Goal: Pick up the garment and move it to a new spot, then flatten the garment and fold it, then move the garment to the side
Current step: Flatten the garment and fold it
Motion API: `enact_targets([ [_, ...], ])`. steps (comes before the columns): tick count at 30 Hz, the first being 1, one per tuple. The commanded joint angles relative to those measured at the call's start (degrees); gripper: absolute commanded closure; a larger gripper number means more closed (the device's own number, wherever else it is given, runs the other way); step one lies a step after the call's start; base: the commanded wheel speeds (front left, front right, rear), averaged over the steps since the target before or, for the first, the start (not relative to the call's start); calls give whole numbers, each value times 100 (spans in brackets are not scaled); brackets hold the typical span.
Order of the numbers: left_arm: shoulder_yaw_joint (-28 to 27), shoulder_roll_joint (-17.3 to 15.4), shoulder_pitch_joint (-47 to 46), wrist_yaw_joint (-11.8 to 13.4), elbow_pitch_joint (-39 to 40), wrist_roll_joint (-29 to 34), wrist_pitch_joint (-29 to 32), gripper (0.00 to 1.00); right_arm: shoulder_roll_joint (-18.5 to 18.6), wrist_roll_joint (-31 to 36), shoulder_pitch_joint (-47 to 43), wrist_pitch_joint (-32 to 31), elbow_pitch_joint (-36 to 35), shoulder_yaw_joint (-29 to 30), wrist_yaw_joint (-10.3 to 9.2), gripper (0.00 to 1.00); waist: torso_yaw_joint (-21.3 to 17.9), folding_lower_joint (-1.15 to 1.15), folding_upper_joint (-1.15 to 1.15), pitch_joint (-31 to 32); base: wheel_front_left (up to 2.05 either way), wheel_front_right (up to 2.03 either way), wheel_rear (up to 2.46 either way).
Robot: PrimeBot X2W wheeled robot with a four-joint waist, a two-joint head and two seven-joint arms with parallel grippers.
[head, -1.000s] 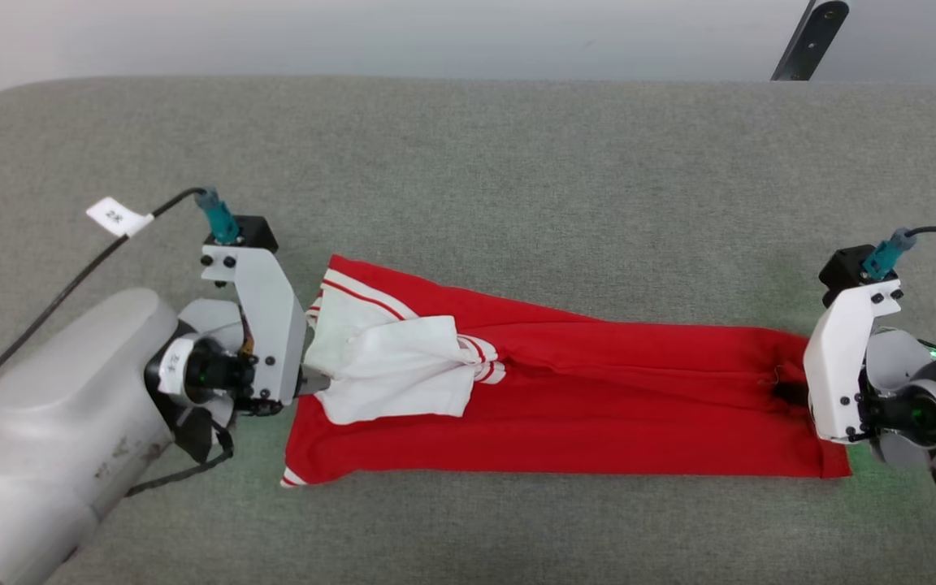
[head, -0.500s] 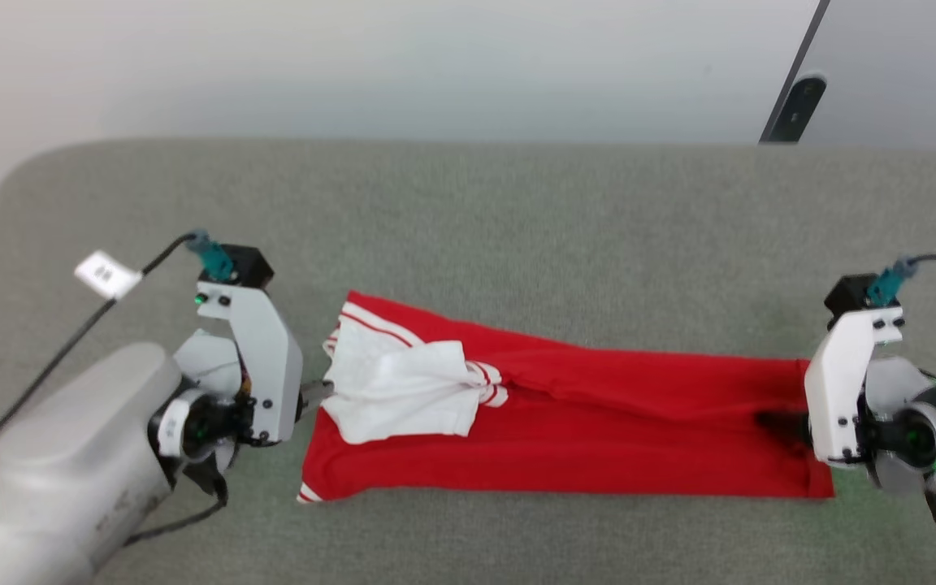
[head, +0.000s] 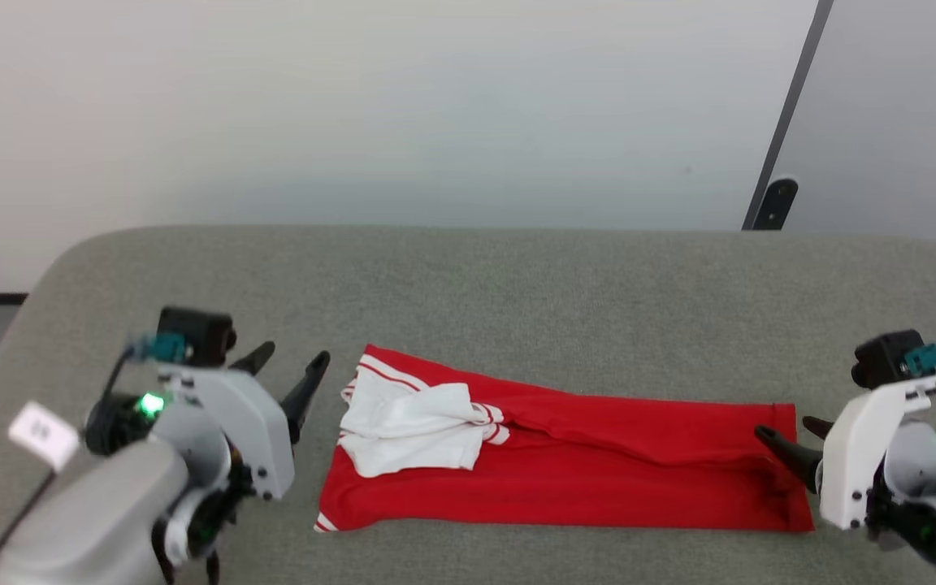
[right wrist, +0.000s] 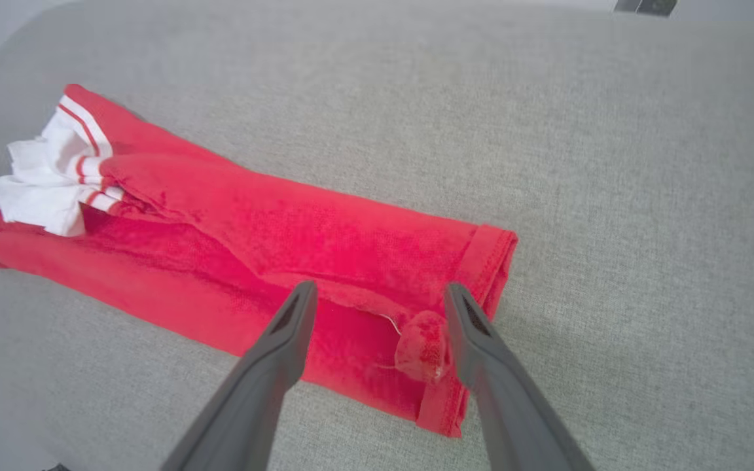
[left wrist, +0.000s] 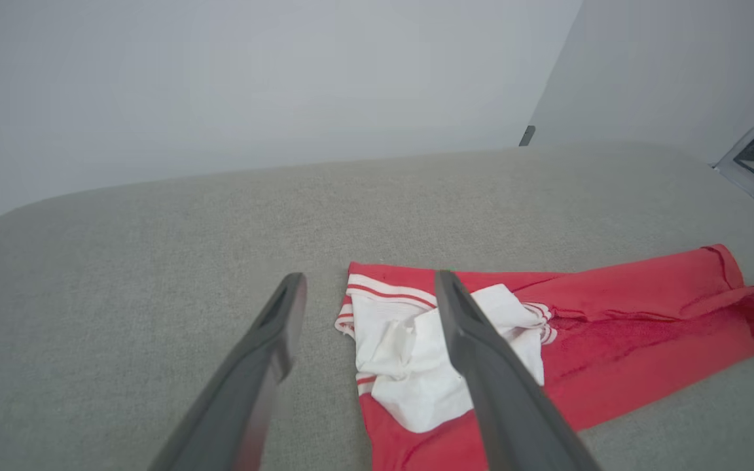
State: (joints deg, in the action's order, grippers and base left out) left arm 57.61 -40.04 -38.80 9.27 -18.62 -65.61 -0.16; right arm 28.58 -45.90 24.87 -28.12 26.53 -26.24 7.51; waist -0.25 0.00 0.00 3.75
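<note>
Head view: white tag (head: 42, 433) near left claw (head: 296, 353), writing apparently too blurred.

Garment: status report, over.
Left gripper open, beside the sleeves. Right gripper open over the hem. Garment folded long on grey surface. Nothing in the way.

garment (head: 598, 491): 1 | left end effector (head: 296, 354): 1 | right end effector (head: 785, 427): 1 (two in all) | grey surface (head: 517, 292): 1
</note>
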Motion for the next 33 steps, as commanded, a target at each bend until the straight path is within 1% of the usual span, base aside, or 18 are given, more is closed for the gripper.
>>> enact_targets([
  [1, -29, -4, 226, 107, 55, 79, -276, 0, 4, 55, -197, 250, -124, 46, -6, 0, 46, 0, 0, 102, 0, 0, 0],
  [5, -57, 29, 608, 238, 189, 247, -959, 0, -29, 124, -539, 898, -407, 118, -6, 0, 100, 0, 0, 187, 0, 0, 0],
  [8, -101, 112, 862, 354, 255, 408, -1309, 0, -57, 215, -731, 1397, -578, 135, -6, 0, 142, 0, 0, 240, 0, 0, 0],
  [11, -320, 230, 1159, 496, 353, 685, -1479, 0, -67, 298, -911, 1883, -683, 146, -6, 0, 190, 0, 0, 285, 0, 0, 0],
  [12, -320, 230, 1159, 496, 353, 685, -1479, 0, -67, 298, -911, 1883, -683, 146, -6, 0, 190, 0, 0, 285, 0, 0, 0],
  [14, -745, 380, 1372, 582, 507, 1017, -1499, 0, -66, 321, -1005, 2191, -740, 163, -6, 0, 233, 0, 0, 302, 0, 0, 0],
  [16, -1169, 561, 1721, 594, 660, 1444, -1503, 0, -49, 350, -1099, 2436, -771, 157, -6, 0, 273, 0, 0, 320, 0, 0, 0],
  [20, -2161, 989, 2401, 435, 975, 2175, -1501, 0, -37, 323, -1299, 2937, -803, 206, -6, 0, 352, 0, 0, 382, 0, 0, 0],
  [24, -2986, 1438, 3010, 163, 1096, 2851, -1502, 0, -26, 321, -1506, 3280, -770, 301, -6, 0, 423, 0, 0, 470, 0, 0, 0],
  [27, -3431, 1713, 3310, -79, 1171, 3442, -1502, 0, -16, 368, -1628, 3482, -739, 386, -6, 0, 442, 0, 0, 506, 0, 0, 0],
  [29, -3713, 1896, 3505, -244, 1195, 3728, -1502, 0, -6, 422, -1679, 3630, -741, 455, -6, 0, 441, 0, 0, 526, 0, 0, 0],
  [33, -4263, 2144, 3744, -572, 1231, 4218, -1503, 0, -72, 440, -1734, 3757, -760, 506, -6, 0, 382, 0, 0, 541, 0, 0, 0],
])
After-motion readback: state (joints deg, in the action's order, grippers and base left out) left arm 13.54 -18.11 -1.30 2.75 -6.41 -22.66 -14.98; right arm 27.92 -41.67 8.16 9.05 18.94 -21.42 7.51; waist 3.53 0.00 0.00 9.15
